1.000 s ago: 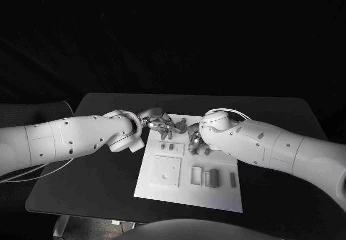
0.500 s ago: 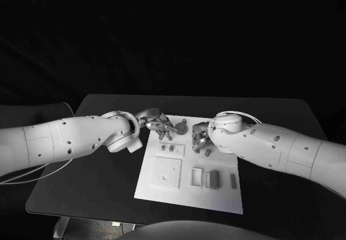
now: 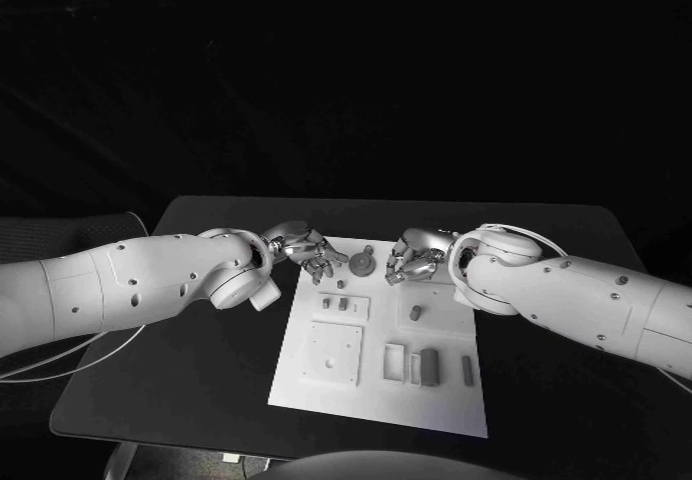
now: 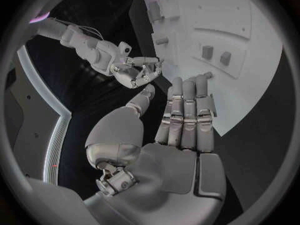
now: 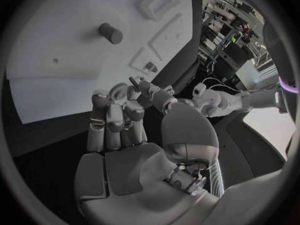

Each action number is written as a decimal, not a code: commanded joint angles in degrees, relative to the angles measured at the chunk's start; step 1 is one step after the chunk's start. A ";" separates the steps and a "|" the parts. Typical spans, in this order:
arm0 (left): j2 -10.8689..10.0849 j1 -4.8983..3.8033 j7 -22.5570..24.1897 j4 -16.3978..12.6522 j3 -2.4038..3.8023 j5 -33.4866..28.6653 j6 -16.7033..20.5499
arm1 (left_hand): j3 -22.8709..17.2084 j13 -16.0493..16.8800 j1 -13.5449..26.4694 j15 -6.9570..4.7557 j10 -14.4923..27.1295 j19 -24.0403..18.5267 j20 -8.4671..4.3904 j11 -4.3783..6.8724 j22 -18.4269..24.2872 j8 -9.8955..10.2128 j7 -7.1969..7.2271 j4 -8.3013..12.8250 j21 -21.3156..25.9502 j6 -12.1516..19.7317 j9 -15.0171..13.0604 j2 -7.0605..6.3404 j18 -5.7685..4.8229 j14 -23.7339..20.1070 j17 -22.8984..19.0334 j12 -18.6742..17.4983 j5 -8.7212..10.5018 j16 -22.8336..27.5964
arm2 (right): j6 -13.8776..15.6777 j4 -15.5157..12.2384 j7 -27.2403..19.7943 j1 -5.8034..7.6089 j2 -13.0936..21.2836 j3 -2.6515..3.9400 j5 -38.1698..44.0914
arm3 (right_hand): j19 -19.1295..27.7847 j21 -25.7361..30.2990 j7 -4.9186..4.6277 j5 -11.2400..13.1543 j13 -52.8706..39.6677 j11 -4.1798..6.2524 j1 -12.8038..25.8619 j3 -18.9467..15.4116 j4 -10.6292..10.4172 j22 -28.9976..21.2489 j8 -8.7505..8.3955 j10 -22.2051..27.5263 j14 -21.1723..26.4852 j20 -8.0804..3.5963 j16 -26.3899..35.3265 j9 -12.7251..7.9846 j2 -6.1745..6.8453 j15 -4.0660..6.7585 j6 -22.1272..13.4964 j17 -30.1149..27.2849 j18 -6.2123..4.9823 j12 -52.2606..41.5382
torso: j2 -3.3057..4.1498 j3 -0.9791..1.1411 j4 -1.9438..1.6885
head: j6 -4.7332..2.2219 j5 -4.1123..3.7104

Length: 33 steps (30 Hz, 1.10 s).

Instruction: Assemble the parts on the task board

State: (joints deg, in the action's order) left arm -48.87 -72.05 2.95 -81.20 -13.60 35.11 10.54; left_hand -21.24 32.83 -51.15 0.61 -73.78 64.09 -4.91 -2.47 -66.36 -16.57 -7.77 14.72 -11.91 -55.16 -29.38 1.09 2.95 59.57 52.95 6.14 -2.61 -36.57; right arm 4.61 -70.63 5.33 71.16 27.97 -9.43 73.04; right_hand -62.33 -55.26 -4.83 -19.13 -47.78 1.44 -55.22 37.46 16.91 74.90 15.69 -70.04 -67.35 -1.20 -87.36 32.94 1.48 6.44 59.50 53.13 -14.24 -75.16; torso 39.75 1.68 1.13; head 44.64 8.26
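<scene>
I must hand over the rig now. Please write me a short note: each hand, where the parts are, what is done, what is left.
Left hand: over the board's far left corner, holding nothing, fingers apart.
Right hand: over the far edge, fingers curled; a grey round part sits between the hands, whether either touches it I cannot tell.
Task board: small peg upright mid-board, two small parts left of it, bars beside the near slots.
Done: some parts seated. Left: the round part, probably.

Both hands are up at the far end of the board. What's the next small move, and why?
Probably ease the right hand toward the round grey part lying between the hands on the task board; its fingers sit beside it, while the left hand holds nothing.
</scene>
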 commanded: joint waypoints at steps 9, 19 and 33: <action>-0.01 0.00 0.36 0.44 0.04 -19.97 -2.01 | 0.00 -0.27 -0.98 0.68 2.09 -1.44 0.46 -1.30 0.36 1.34 -1.11 0.81 1.47 2.37 0.48 -0.99 0.81 -1.87 -0.20 -1.21 -0.24 0.74 | 15.68 -4.22 -18.78 -0.85 5.32 0.01 -10.12 | -0.54 -0.36 0.02 0.63 0.02 0.15 -1.53 0.53 0.00 0.87 0.81 -0.37 -1.21 -0.17 -0.10 1.17 -1.42 0.62 0.41 0.49 -0.76 0.32 | 0.03 0.11 -0.01 | -1.82 0.23; 0.34 0.12 2.74 0.21 0.03 -15.94 -2.33 | -2.70 0.01 -11.76 1.22 4.60 -1.85 1.06 -2.38 -0.14 2.25 -1.08 1.98 1.99 5.03 0.59 -2.48 0.80 -2.70 -0.05 -1.78 -0.23 0.66 | 20.69 -6.94 -22.46 -2.58 7.88 0.61 -15.41 | -0.69 -0.48 0.06 1.10 -0.02 0.18 -1.81 0.42 -0.02 0.89 0.85 -0.44 -1.59 -0.27 -0.22 1.22 -1.38 0.76 0.46 1.09 -0.76 0.29 | 0.02 0.10 -0.05 | -2.86 0.16; -0.37 0.13 6.49 4.30 0.05 -20.27 2.32 | -2.33 0.62 -11.15 1.07 5.05 -1.13 1.01 -2.20 -0.43 1.68 -2.07 1.66 2.07 4.48 0.25 -1.71 0.93 -2.13 0.00 0.37 -0.27 0.27 | 22.67 -6.82 -24.93 -7.06 5.28 0.61 -5.70 | -0.91 -0.69 0.12 1.58 -0.12 0.26 -2.34 0.28 0.01 0.94 0.88 -0.56 -2.35 -0.45 -0.46 1.27 -1.20 0.91 0.50 2.30 -0.76 0.20 | 0.09 -0.08 -0.23 | -2.04 2.11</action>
State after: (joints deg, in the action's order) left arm -49.25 -71.91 6.90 -77.07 -13.60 17.02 11.08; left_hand -23.78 33.40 -62.20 1.75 -68.99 62.44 -3.89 -4.81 -66.70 -14.61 -9.72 16.63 -10.18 -50.56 -29.06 -1.12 3.08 57.21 52.91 6.38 -2.61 -36.12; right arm 25.59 -77.61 -17.44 64.30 33.53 -8.84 62.82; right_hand -62.99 -55.68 -4.63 -17.74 -47.84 1.65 -57.79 37.81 16.83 74.93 16.76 -70.25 -68.33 -1.41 -87.61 34.27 -0.29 6.20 59.67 55.37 -14.24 -75.15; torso 39.81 1.64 0.99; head 42.31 9.97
